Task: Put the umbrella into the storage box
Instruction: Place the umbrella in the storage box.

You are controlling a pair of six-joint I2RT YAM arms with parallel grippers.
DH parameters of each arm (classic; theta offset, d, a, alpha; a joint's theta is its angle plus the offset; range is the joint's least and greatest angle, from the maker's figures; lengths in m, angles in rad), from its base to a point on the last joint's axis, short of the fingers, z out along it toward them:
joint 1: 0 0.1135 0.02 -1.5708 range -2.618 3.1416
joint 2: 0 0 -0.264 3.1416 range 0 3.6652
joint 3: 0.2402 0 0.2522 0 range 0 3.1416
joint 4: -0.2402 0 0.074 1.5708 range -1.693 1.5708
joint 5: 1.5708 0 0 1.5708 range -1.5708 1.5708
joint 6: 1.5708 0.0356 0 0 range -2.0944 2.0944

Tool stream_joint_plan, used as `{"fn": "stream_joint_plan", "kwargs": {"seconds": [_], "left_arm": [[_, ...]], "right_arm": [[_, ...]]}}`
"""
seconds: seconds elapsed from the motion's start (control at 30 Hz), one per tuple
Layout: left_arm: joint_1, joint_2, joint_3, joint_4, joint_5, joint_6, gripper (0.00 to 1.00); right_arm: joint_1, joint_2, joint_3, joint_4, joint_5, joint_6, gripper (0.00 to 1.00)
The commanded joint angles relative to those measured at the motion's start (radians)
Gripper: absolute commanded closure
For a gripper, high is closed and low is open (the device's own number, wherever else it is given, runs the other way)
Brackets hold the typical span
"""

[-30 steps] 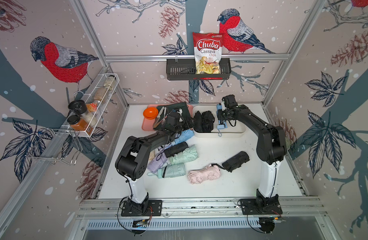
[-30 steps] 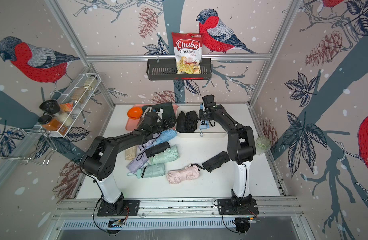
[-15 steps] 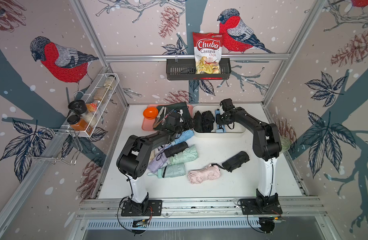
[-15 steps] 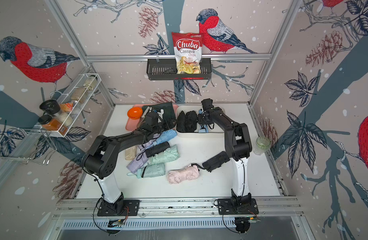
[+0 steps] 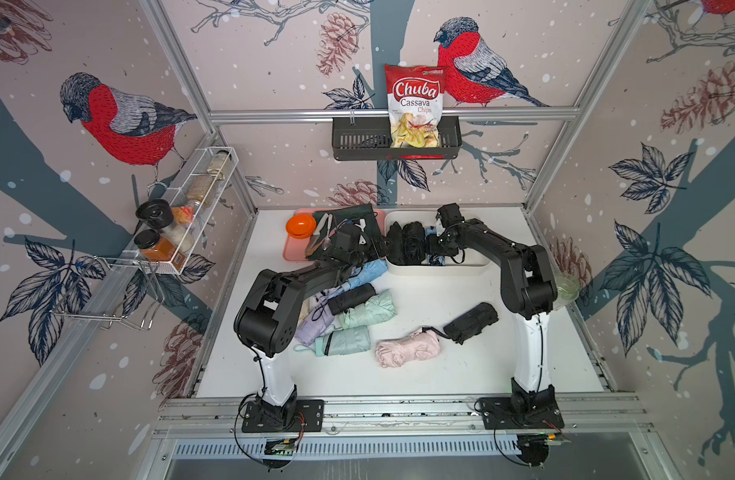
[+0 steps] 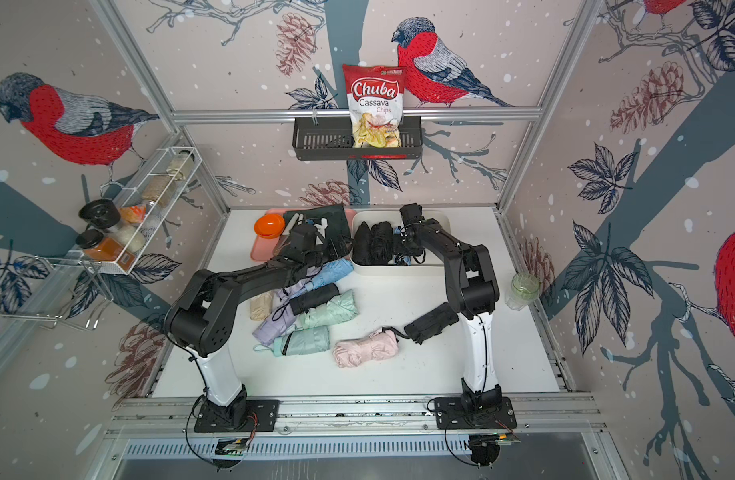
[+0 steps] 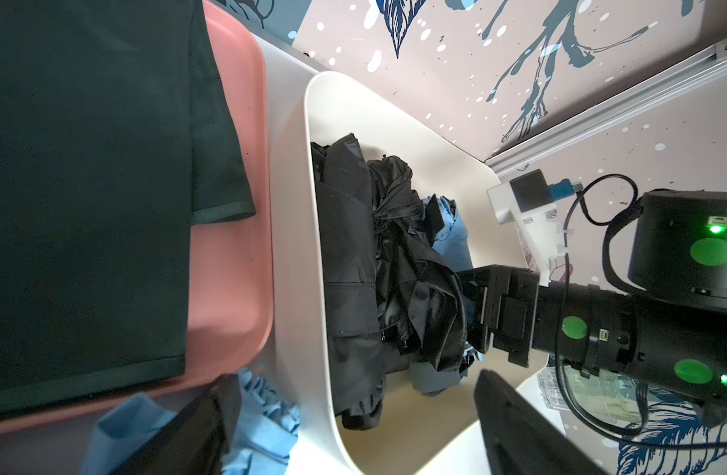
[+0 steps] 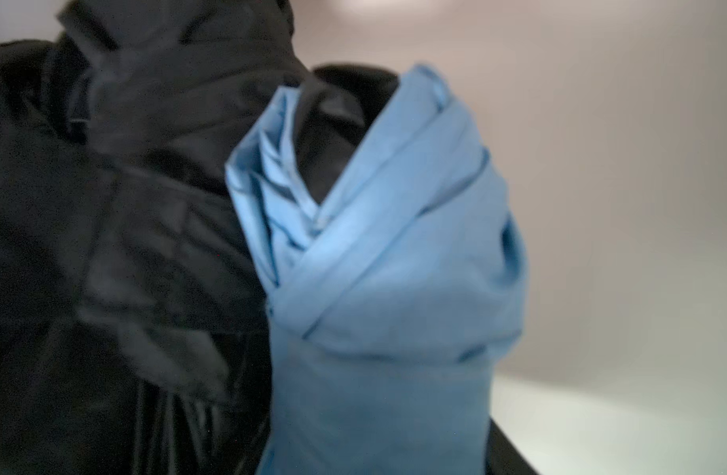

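Observation:
The storage box (image 5: 473, 266) stands at the back of the table, seen in both top views (image 6: 419, 270). Two black umbrellas (image 5: 407, 245) lie in it, with a blue umbrella (image 8: 386, 267) beside them. My right gripper (image 5: 434, 245) is down inside the box, with the blue umbrella between its jaws. Fabric hides whether they still press on it. My left gripper (image 7: 349, 436) is wide open and holds nothing. It hovers at the box's near left corner, over a light-blue umbrella (image 5: 365, 272) on the table.
Several more folded umbrellas lie mid-table: black (image 5: 351, 298), mint (image 5: 367, 309), lilac (image 5: 315, 328), pink (image 5: 407, 349) and another black (image 5: 471, 322). Left of the box, a pink tray (image 5: 293, 249) carries an orange bowl (image 5: 300, 225) and a dark cloth (image 5: 349, 216). A clear cup (image 5: 565, 286) stands at the right wall.
My right gripper has sunk lower into the storage box with the blue umbrella and shifted toward the black umbrellas. The left arm has hardly moved.

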Motion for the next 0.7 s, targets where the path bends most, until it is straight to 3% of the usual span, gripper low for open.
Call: {"fn": "stream_joint_plan", "kwargs": {"seconds": [0.0, 0.3, 0.67], "left_arm": [[0.001, 0.0, 0.008, 0.051, 0.003, -0.008, 0.07], [0.001, 0.0, 0.01, 0.051, 0.003, -0.01, 0.07], [0.001, -0.006, 0.021, 0.027, -0.01, -0.002, 0.07]], "right_arm": [[0.0, 0.001, 0.001, 0.017, -0.02, 0.013, 0.3], [-0.007, -0.043, 0.011, 0.002, 0.003, 0.009, 0.22], [-0.013, -0.13, -0.007, -0.006, 0.032, 0.016, 0.26]]}}
